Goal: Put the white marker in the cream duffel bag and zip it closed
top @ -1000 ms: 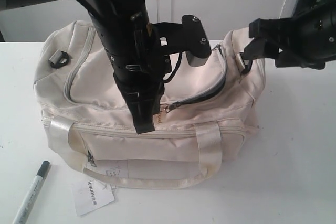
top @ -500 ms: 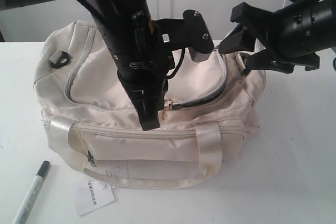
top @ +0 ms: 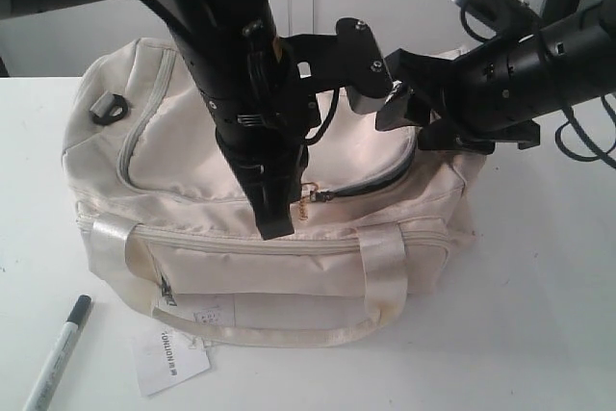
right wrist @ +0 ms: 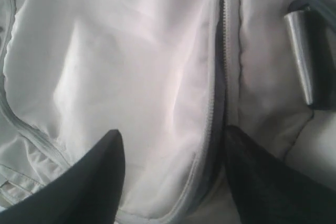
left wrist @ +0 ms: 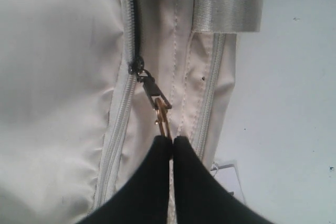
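The cream duffel bag point(top: 192, 141) lies across the middle of the white table. Its top zipper point(top: 385, 175) gapes dark from the slider towards the right end. My left gripper point(top: 276, 228) point(left wrist: 171, 140) is shut on the gold zipper pull point(left wrist: 161, 116), just below the grey slider point(left wrist: 137, 67). My right gripper point(top: 395, 93) point(right wrist: 172, 137) hangs open over the bag's right top. The cream flap point(right wrist: 121, 51) and the zipper line point(right wrist: 215, 103) lie between its fingers, and it holds nothing. The white marker point(top: 56, 358) lies on the table at the front left, outside the bag.
A white paper tag point(top: 170, 358) lies by the bag's front, beside the marker. The front handle point(top: 385, 267) droops over the bag's side. A black strap ring point(top: 108, 108) sits at the left end. The bag's right strap ring with a silver bar point(top: 361, 103) point(right wrist: 300, 56) stands close to my right gripper.
My right gripper has swung left and down from beyond the bag's right end to just over its top, its jaws slightly narrower. The left gripper, pull and marker stay put.
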Robot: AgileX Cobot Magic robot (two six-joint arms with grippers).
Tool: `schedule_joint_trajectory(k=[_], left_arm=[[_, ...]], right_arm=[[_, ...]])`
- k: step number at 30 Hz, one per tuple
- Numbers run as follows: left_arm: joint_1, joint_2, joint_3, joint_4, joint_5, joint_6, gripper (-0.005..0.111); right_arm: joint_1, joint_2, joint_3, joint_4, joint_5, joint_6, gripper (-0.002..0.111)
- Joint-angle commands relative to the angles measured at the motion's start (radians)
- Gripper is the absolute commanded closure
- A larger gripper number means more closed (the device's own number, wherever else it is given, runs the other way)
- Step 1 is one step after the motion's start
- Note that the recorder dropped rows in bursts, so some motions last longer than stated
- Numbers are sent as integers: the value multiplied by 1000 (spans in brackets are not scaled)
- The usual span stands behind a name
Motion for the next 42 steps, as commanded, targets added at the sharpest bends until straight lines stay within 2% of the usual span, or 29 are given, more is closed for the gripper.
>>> schedule_joint_trajectory(k=[1, 9, 11, 13, 17, 27, 31, 42], left_arm=[[-6, -15, 2, -11, 10, -9, 107], [-6, -15, 2, -11, -6, -9, 107], [-6, -15, 2, -11, -10, -12, 107], [-6, -15, 2, -11, -10, -12, 107], [-6, -15, 2, -11, -10, -12, 107], [-6, -32, 2, 28, 14, -12, 107], [-4, -33, 2, 73, 72, -12, 107], [37, -33, 2, 73, 132, -17, 107]], right_arm=[[4, 21, -6, -6, -25, -40, 56], [6, 61, -6, -9, -22, -42, 57], [6, 61, -6, -9, -22, -42, 62], [6, 61, -6, -9, -22, -42, 75], [6, 61, -6, -9, -24, -42, 108], [6, 24, -6, -52, -57, -42, 108], [6, 22, -6, -61, -59, -42, 108], [6, 21, -6, -66, -71, -44, 108]])
